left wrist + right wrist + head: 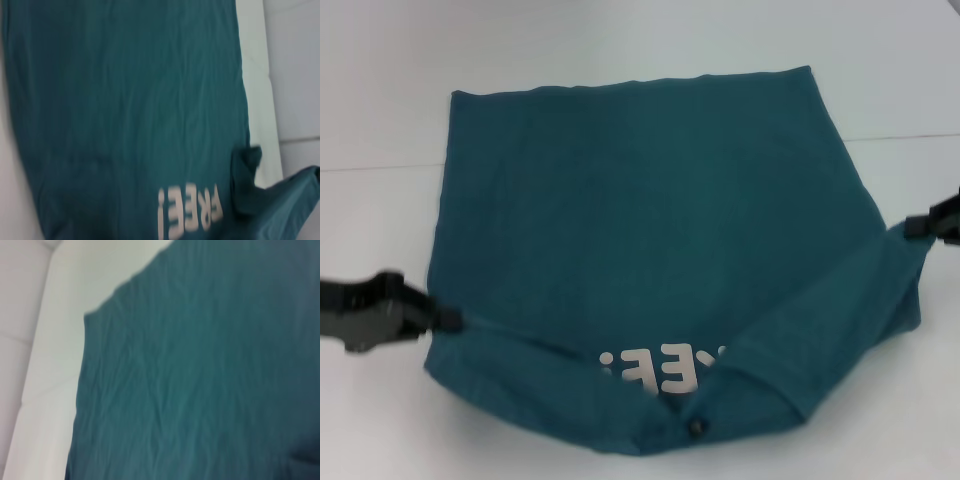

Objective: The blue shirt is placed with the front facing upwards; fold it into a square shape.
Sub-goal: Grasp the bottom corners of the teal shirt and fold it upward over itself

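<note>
The blue shirt [640, 220] lies spread on the white table, its hem at the far side. Cream lettering [660, 368] shows upside down near the front, partly covered by a folded-in flap, and a small dark tag [697, 427] sits at the collar. My left gripper [448, 320] meets the shirt's left edge, where a crease pulls toward it. My right gripper [920, 228] is at the right edge, with the cloth drawn up to it. The left wrist view shows the shirt [125, 115], its lettering [187, 212] and a raised fold [285, 200]. Plain teal shirt cloth [200, 380] fills the right wrist view.
The white table [620, 40] runs beyond the hem and along both sides of the shirt. A seam in the surface [380, 167] crosses the far part. A pale panel edge [30, 365] borders the table in the right wrist view.
</note>
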Available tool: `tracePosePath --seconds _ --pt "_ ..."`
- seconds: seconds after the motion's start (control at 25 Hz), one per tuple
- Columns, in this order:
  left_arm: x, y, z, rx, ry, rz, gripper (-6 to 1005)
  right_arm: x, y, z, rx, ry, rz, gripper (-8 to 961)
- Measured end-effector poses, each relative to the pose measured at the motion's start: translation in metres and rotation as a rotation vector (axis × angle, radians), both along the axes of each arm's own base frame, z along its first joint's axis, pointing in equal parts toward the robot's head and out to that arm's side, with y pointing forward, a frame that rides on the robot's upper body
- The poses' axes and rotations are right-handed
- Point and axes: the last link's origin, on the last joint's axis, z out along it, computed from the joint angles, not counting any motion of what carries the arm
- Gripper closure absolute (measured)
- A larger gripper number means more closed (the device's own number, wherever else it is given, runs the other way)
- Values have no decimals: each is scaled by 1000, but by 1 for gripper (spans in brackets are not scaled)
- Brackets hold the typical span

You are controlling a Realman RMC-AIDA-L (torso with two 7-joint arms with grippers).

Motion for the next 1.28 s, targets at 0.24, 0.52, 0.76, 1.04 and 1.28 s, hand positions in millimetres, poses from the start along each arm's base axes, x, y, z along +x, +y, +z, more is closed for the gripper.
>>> tracePosePath --seconds 0.24,0.52,0.76,1.04,1.28 --pt "23 39 12 57 85 -20 978 -14 25 7 97 1 9 950" --pt "36 71 5 130 194 -19 975 -25 51 -1 183 -28 13 950" --pt "36 90 -7 244 268 -27 976 -25 67 -10 215 -130 9 950" --pt "38 103 -24 323 328 -59 976 -24 80 -31 190 -276 26 949" --pt "44 114 -28 375 386 -102 975 -26 90 -36 185 -391 52 949"
